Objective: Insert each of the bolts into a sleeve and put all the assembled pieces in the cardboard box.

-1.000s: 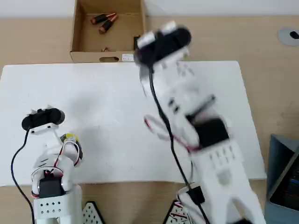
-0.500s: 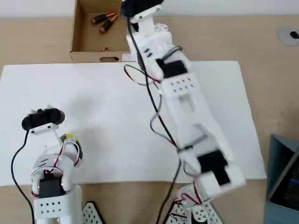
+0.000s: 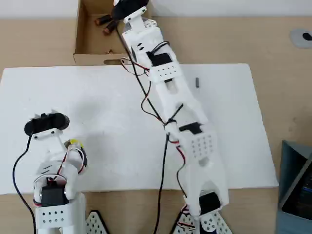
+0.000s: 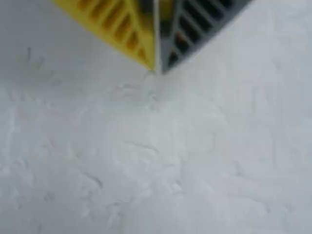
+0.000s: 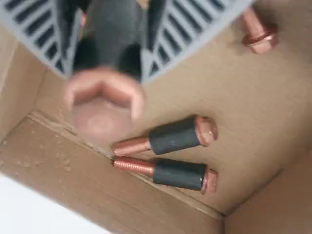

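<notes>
From above, the left arm (image 3: pixel 53 195) sits folded in the lower left of the frame, with the left gripper (image 3: pixel 73 145) low over the white mat (image 3: pixel 97 97). The left wrist view shows its yellow and grey jaws meeting at the tips just above the mat, with nothing between them.

The right arm (image 3: pixel 170 87) stretches diagonally from the bottom centre to the upper left. Its wrist is over the cardboard box (image 3: pixel 92 58), which stands past the mat's far edge at the top left. A loose dark sleeve (image 3: pixel 197 82) lies on the mat to the right of this arm, in the upper middle of the frame and well apart from both grippers.

In the right wrist view, the right gripper (image 5: pixel 105 63) is inside the box. Its grey jaws are clamped on the dark sleeve of the held assembled piece (image 5: pixel 102 105), whose copper hex head sticks out beyond the fingertips over the box floor. Whether it touches the floor is unclear. Beyond it, two assembled pieces (image 5: pixel 170 134) lie side by side on the floor near a wall. Another copper bolt (image 5: pixel 258 31) lies farther off.
</notes>
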Motion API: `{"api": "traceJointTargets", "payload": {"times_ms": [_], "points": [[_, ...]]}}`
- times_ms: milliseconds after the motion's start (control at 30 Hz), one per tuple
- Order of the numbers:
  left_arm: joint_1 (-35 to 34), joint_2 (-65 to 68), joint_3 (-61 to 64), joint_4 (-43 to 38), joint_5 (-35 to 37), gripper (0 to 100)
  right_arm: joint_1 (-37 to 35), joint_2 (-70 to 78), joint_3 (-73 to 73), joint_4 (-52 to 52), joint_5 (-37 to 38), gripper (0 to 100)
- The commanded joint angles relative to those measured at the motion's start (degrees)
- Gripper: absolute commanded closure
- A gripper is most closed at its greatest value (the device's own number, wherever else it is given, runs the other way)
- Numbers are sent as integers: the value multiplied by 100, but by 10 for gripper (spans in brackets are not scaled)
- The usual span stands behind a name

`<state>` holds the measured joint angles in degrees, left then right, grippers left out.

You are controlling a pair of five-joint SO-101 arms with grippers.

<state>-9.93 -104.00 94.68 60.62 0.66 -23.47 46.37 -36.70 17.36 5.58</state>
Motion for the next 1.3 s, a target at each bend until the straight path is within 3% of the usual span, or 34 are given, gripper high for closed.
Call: {"api": "traceJointTargets", "payload": {"times_ms": [0, 100, 300, 867, 1067, 1267], "points": [[62, -48, -35, -53, -18, 998, 66, 330, -1156, 308, 378, 989], [62, -48, -35, -53, -18, 998, 66, 716, -1736, 642, 413, 982], [70, -48, -35, -53, -18, 998, 66, 1174, -2686, 1600, 413, 851], [62, -48, -35, -44, -9, 998, 84, 1420, -4382, 2884, 413, 854], [53, -48, -35, -26, 0, 998, 84, 1420, -5341, 3877, 413, 985], [62, -48, -35, -26, -18, 998, 92, 1323, -5912, 4914, 396, 990]]}}
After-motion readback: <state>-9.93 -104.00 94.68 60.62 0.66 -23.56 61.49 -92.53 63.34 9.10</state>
